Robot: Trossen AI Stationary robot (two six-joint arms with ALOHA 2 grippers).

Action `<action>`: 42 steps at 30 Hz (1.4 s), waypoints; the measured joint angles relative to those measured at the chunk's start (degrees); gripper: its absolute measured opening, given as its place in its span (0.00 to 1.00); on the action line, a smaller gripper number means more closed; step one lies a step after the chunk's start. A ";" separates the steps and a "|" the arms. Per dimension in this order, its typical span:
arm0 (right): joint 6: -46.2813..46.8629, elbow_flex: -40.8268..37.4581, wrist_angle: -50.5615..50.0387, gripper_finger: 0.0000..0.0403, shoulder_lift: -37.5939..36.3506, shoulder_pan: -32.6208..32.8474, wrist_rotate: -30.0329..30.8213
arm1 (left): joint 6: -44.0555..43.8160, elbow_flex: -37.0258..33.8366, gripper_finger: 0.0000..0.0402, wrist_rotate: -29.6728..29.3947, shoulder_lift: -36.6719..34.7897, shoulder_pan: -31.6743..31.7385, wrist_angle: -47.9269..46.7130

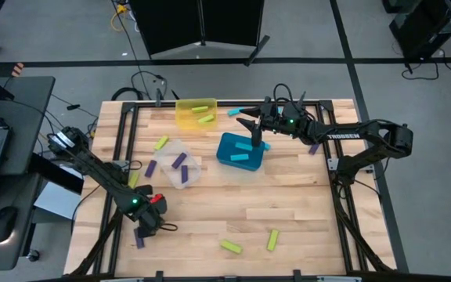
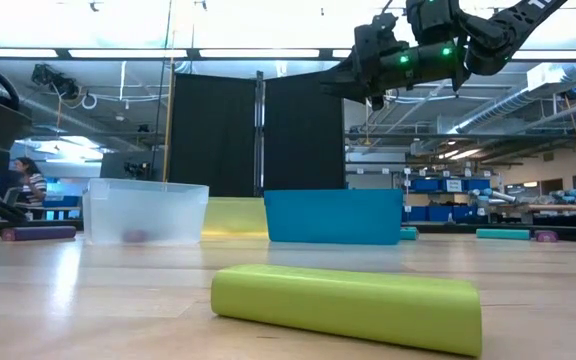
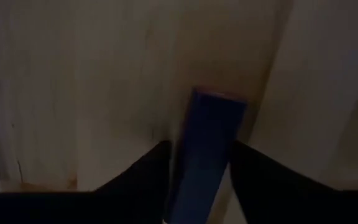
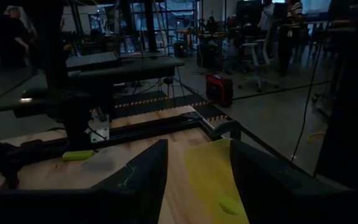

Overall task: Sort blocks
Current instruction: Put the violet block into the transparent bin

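Observation:
My left gripper is low over the table's near-left corner, closing on a purple block. My right gripper hangs open and holds nothing, high above the far rim of the teal bin. In the right wrist view its fingers frame the yellow bin. Cyan blocks lie in the teal bin, yellow-green ones in the yellow bin, and purple ones in the clear bin. My left gripper has the purple block between its two fingers, which lie along the block's long sides. The fingers come from above, pointing down. The block's free end sticks out past the fingertips. Whether it rests on the wood cannot be told.
Loose blocks lie flat on the wood: yellow-green ones near the near edge and another by the clear bin, purple ones, and a cyan one beside the yellow bin. A person sits beyond the table.

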 joint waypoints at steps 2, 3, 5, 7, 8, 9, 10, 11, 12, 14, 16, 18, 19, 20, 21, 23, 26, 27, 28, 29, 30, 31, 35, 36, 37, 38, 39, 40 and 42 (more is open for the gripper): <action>-0.09 0.00 0.00 0.46 0.00 0.00 0.00 | 0.31 0.06 0.28 -0.19 0.00 0.00 -0.03; -0.11 0.00 0.00 0.46 0.00 0.00 0.00 | 0.30 0.06 0.25 -0.26 0.00 0.00 -0.07; -0.11 0.00 0.00 0.46 0.00 0.00 0.00 | 0.30 0.05 0.25 -0.22 0.00 0.00 -0.09; -0.12 0.00 0.00 0.46 0.00 0.00 0.00 | 0.26 0.05 0.25 0.17 -0.19 0.02 -0.13; -0.20 0.00 -0.01 0.46 0.00 0.00 0.00 | 0.20 0.05 0.25 0.37 -0.41 0.06 -0.17; -0.36 0.00 0.00 0.46 0.00 0.00 0.00 | 0.18 0.05 0.25 0.54 -0.79 0.07 -0.32; -0.43 0.00 0.00 0.46 0.00 0.00 0.00 | 0.16 0.26 0.25 0.61 -1.11 0.07 -1.03; -0.44 0.00 0.00 0.46 0.00 0.00 0.00 | 0.13 0.90 0.25 0.62 -1.45 0.08 -2.74; -0.47 0.00 0.00 0.46 0.00 0.00 0.00 | 0.12 1.64 0.25 0.50 -2.20 0.09 -4.47; -0.51 0.00 0.00 0.46 0.00 0.00 0.00 | 0.13 3.50 0.25 0.07 -4.26 0.09 -7.41; -0.51 0.00 0.00 0.46 0.00 0.00 0.00 | 0.04 4.79 0.25 -0.01 -6.23 0.09 -9.74; -0.51 0.00 0.02 0.46 0.00 0.00 0.31 | -0.62 6.61 0.25 -0.63 -8.48 0.09 -12.88; -0.51 0.00 0.02 0.46 0.00 0.00 0.35 | -1.27 7.82 0.25 -1.35 -9.69 0.09 -14.13; -0.51 0.00 0.08 0.46 0.00 0.00 0.37 | -1.51 9.06 0.25 -2.72 -10.88 0.07 -15.56; -0.51 0.00 0.11 0.46 0.00 0.00 0.37 | -1.67 10.30 0.25 -4.94 -12.04 0.07 -17.15; -0.51 0.00 0.12 0.46 0.00 0.00 0.37 | -1.88 13.13 0.25 -12.01 -14.63 0.11 -19.37; -0.51 0.00 0.27 0.46 0.00 0.00 0.39 | -4.15 16.02 0.25 -27.60 -17.85 2.32 -21.08; -0.51 0.00 0.44 0.46 0.00 0.00 0.40 | -5.34 16.14 0.25 -33.15 -18.75 3.73 -20.43; -0.51 0.00 0.53 0.46 0.00 0.00 0.47 | -6.07 16.16 0.25 -37.66 -19.43 5.32 -18.82; -0.51 0.00 0.65 0.46 0.00 0.00 0.53 | -6.00 16.14 0.25 -40.83 -19.87 7.37 -17.04; -0.48 0.00 0.90 0.46 0.00 0.00 0.57 | -4.83 16.10 0.25 -42.48 -20.05 9.67 -15.11; -0.38 0.00 1.13 0.46 0.00 0.00 0.57 | -2.94 16.01 0.25 -42.67 -19.97 11.98 -13.50; -0.06 0.00 1.54 0.46 0.00 0.04 0.57 | 4.10 14.09 0.25 -39.71 -18.17 20.97 -5.88; -0.02 0.00 1.51 0.46 0.00 0.04 0.57 | 5.62 13.49 0.25 -38.78 -17.69 22.84 -3.70; 0.05 0.00 1.51 0.46 0.00 0.07 0.57 | 6.79 12.78 0.25 -37.83 -17.24 24.55 -2.29; 0.08 0.00 1.49 0.46 0.00 0.16 0.55 | 7.55 12.09 0.25 -36.62 -16.67 26.28 -2.05; 0.08 0.00 1.45 0.46 0.00 0.24 0.55 | 7.75 11.57 0.25 -35.73 -16.01 27.98 -2.06; 0.07 0.00 1.38 0.46 0.00 0.38 0.55 | 7.93 11.10 0.25 -34.86 -15.26 29.62 -1.97; 0.00 0.00 1.38 0.46 0.00 0.66 0.53 | 8.71 9.71 0.25 -32.92 -14.15 32.49 -1.99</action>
